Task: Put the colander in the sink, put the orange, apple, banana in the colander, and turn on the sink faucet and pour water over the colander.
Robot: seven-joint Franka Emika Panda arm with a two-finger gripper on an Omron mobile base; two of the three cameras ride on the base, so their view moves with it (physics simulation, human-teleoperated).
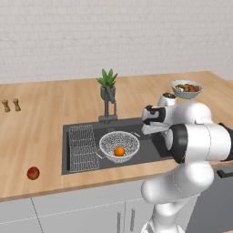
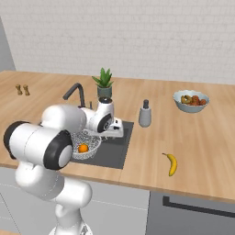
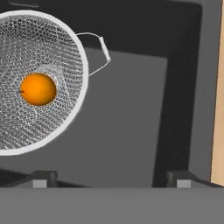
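Claw [image 3: 111, 179]: two small dark fingertips [image 3: 43, 178] spread wide, nothing between them; it hung over the bare floor of the sink.
Sink [image 3: 131, 113]: large dark grey rectangular basin directly under the claw, its far wall in shadow, a strip of wooden counter [image 3: 217, 96] past its rim to one side.
Colander [image 3: 41, 81]: wide round bowl of fine silver-white wire mesh with a pale metal rim and a thin wire loop handle; it sat on the sink floor just beside the claw, apart from the fingertips.
Orange [image 3: 38, 89]: small, round, plain orange; it lay at the bottom of the colander, near the claw but not under it.
Wire rack [image 1: 82, 147]: flat rectangular grid in the sink, beyond the colander from the claw.
Sink faucet [image 1: 108, 105]: tall, slim, dark grey, angled spout, square base; on the counter behind the sink, past the colander.
Potted plant [image 1: 107, 82]: green and spiky, just behind the faucet.
Banana [image 2: 171, 163]: slim, curved, yellow with dark tips; on the counter well apart from the claw, on the side away from the colander.
Apple [image 1: 32, 173]: small, round, red with a yellowish patch; on the counter well apart from the claw, beyond the rack side of the sink.
Fruit bowl [image 2: 191, 100]: pale blue, holding mixed fruit; far back on the counter, beyond the banana.
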